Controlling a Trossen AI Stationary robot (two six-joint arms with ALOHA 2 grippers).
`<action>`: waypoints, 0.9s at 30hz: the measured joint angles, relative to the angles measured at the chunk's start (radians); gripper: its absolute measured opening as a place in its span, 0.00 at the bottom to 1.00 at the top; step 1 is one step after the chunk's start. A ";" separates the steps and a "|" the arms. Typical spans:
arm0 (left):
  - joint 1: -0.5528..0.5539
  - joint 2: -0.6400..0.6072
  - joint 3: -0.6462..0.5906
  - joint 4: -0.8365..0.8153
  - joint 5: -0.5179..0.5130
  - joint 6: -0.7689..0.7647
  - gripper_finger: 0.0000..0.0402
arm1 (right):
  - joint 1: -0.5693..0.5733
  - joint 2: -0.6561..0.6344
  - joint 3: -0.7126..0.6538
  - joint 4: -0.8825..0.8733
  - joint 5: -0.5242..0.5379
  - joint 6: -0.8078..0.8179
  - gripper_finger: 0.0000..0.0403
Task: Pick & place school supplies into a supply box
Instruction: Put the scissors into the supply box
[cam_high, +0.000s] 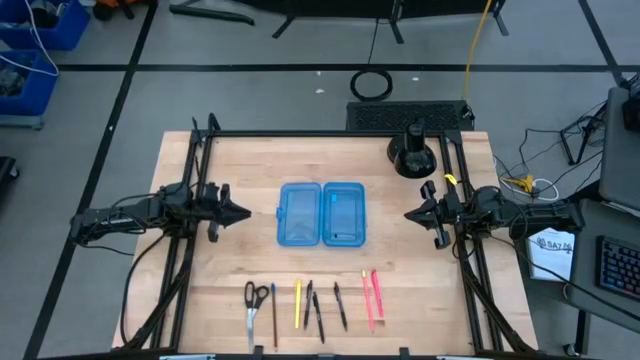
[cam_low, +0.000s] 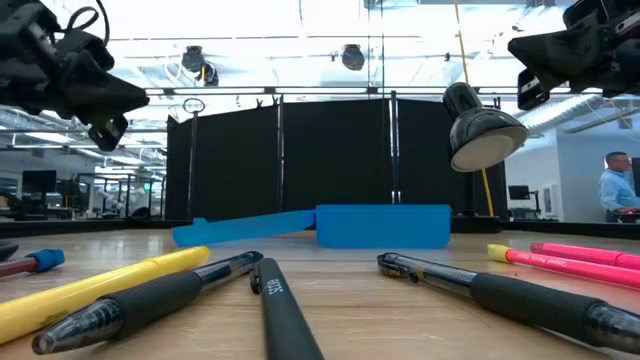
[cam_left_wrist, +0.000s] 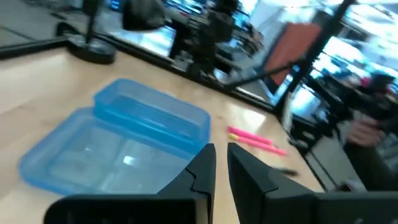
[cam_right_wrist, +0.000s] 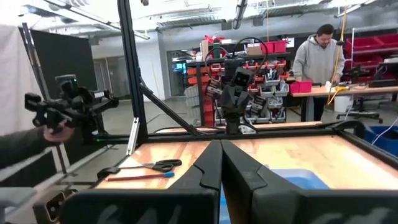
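The supply box (cam_high: 321, 213), translucent blue, lies open at the table's middle with its lid slanting down to the wood; it also shows in the low view (cam_low: 380, 225) and the left wrist view (cam_left_wrist: 118, 140). The school supplies lie in a row by the near edge: scissors (cam_high: 256, 298), a yellow highlighter (cam_high: 297, 303), black pens (cam_high: 315, 308), pink pens (cam_high: 371, 295). My left gripper (cam_high: 243, 212) hovers left of the box, fingers all but together (cam_left_wrist: 222, 163). My right gripper (cam_high: 410, 213) hovers right of the box, shut (cam_right_wrist: 221, 163). Both grippers point at the box and hold nothing.
A black round stand with a lamp (cam_high: 413, 155) sits at the far right corner of the table, its head (cam_low: 480, 135) showing above the box. The black frame rails (cam_high: 195, 190) run along both sides. A person (cam_right_wrist: 320, 53) stands at a bench beyond the table.
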 joint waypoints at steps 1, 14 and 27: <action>0.000 -0.001 0.000 0.007 -0.018 -0.049 0.11 | 0.000 0.000 0.000 -0.007 0.000 -0.015 0.00; -0.274 0.281 0.342 -0.242 -0.345 -0.336 0.02 | 0.001 0.043 0.000 -0.070 0.000 -0.093 0.00; -0.622 1.182 1.093 -1.171 -0.371 -1.068 0.01 | 0.001 0.047 0.000 -0.075 0.000 -0.122 0.00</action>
